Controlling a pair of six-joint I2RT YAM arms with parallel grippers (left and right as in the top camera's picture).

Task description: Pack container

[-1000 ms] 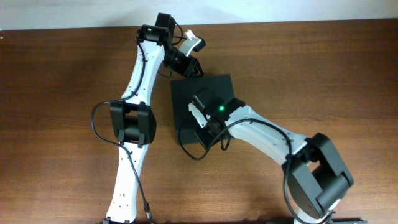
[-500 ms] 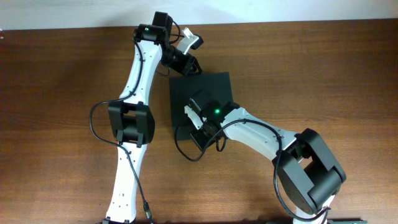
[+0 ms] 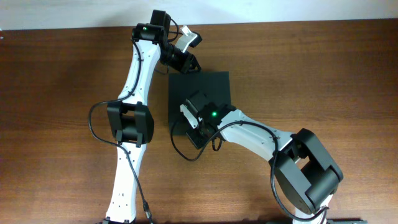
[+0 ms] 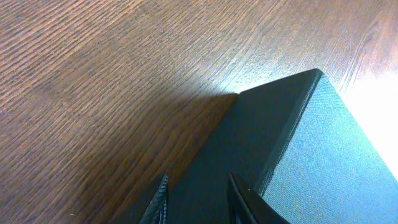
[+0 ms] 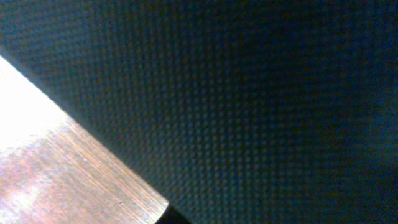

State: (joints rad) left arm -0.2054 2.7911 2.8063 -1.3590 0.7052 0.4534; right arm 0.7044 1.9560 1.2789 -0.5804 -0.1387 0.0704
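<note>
The dark green-black container (image 3: 214,87) lies shut in the middle of the table. My left gripper (image 3: 187,63) is at the middle of its far edge. In the left wrist view its fingertips (image 4: 239,200) stand apart over the container's dark side (image 4: 261,143), gripper midpoint (image 4: 199,202). My right gripper (image 3: 194,132) is low over the container's near left part. The right wrist view is filled by the container's textured surface (image 5: 249,93), with bare wood at the lower left; only a dark sliver of a finger (image 5: 180,218) shows.
The brown wooden table (image 3: 56,81) lies all round the container. The left arm (image 3: 134,93) runs along the container's left side. The right arm (image 3: 267,140) reaches in from the near right, with a cable loop (image 3: 186,152) by the container's near edge.
My right gripper has slid left and slightly nearer across the container's top. My left gripper has shifted a little away, staying at the middle of the far edge.
</note>
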